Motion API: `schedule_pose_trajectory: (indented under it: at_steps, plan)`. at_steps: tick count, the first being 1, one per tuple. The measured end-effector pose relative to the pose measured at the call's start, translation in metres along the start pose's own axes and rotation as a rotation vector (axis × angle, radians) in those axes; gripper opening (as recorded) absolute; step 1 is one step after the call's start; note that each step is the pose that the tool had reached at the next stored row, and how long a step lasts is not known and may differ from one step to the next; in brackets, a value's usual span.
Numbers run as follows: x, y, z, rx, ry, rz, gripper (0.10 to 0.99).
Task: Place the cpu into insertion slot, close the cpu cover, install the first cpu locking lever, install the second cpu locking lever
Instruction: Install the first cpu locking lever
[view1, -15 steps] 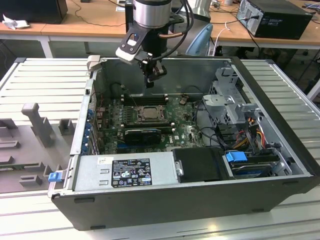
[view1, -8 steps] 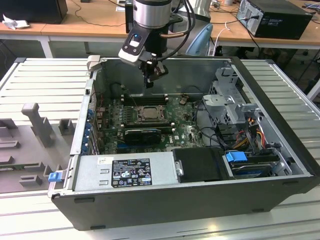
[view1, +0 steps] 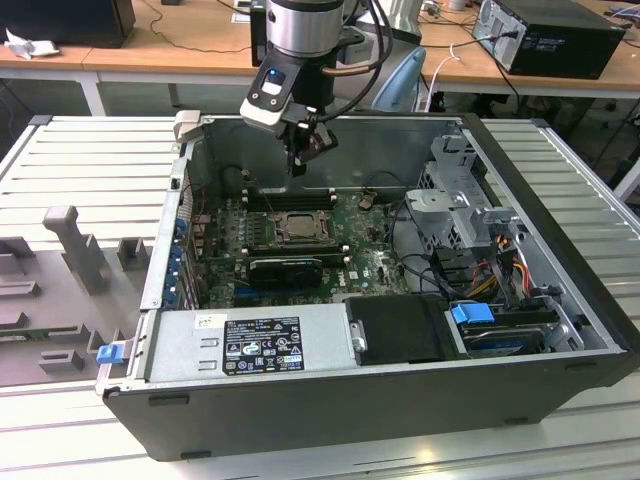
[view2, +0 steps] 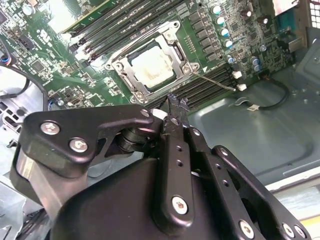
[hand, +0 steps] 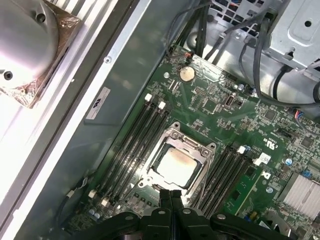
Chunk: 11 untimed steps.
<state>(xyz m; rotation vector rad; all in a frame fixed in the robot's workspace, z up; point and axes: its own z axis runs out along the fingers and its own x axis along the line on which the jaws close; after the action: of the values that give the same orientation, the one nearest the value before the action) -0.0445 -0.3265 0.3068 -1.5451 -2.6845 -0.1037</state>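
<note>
Open computer case (view1: 560, 330) with the green motherboard (view1: 375, 265) lying on its floor. The cpu (hand: 175, 165) sits in the insertion slot (view2: 134, 54) near the middle of the motherboard, pale face up. The cpu cover (hand: 194, 145) lies flat over the cpu, framing it on all sides. A thin metal lever (view2: 215, 81) juts from one corner of the cover across the memory slots (view2: 210, 95) of the motherboard. The gripper (view1: 300, 165) hangs above the motherboard, close beside the slot and touching nothing; its jaws are pressed together, with nothing seen between them in both wrist views.
</note>
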Motion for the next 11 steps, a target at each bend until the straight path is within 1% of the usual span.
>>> schedule_pose_trajectory:
  at_steps: [11]
  plan:
    - [0.0, 0.0, 0.0, 0.004, 0.0024, -0.065, 0.106]
